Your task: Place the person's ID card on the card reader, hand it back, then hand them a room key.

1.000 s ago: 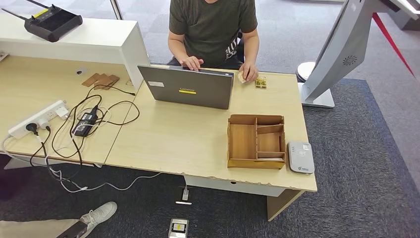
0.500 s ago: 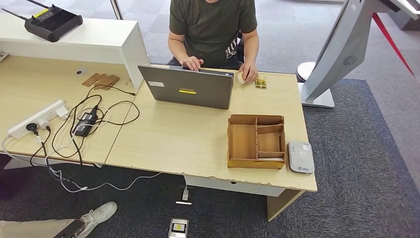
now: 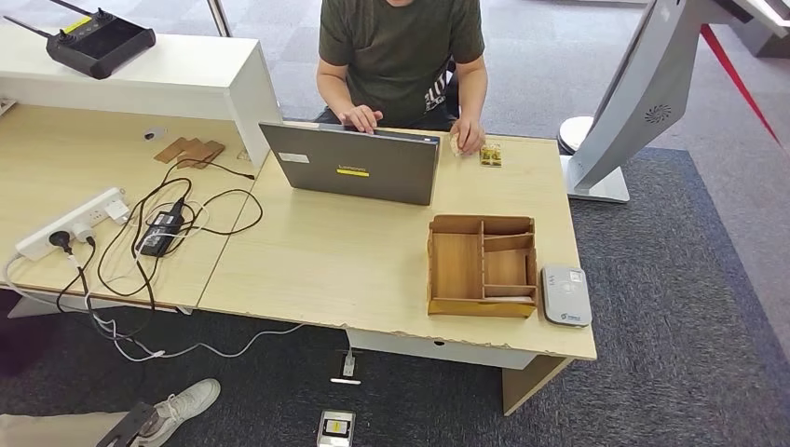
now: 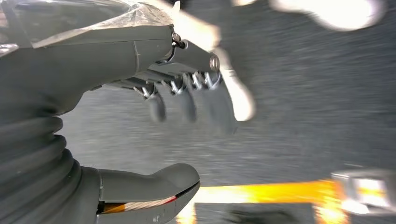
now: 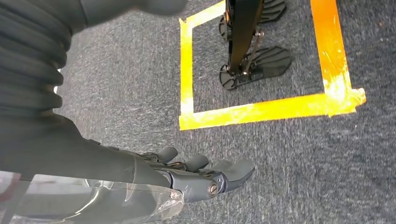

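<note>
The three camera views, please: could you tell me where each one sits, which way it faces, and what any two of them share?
Head view: high on the robot, facing forward and down at the desk, laptop, wooden organizer, card reader and seated person.
Left wrist view: behind the left hand, looking at blurred grey carpet; thumb and fingers apart, holding nothing.
Right wrist view: behind the right hand, looking down at carpet and orange tape; holding nothing.
Both wrist views share carpet with orange tape.
</note>
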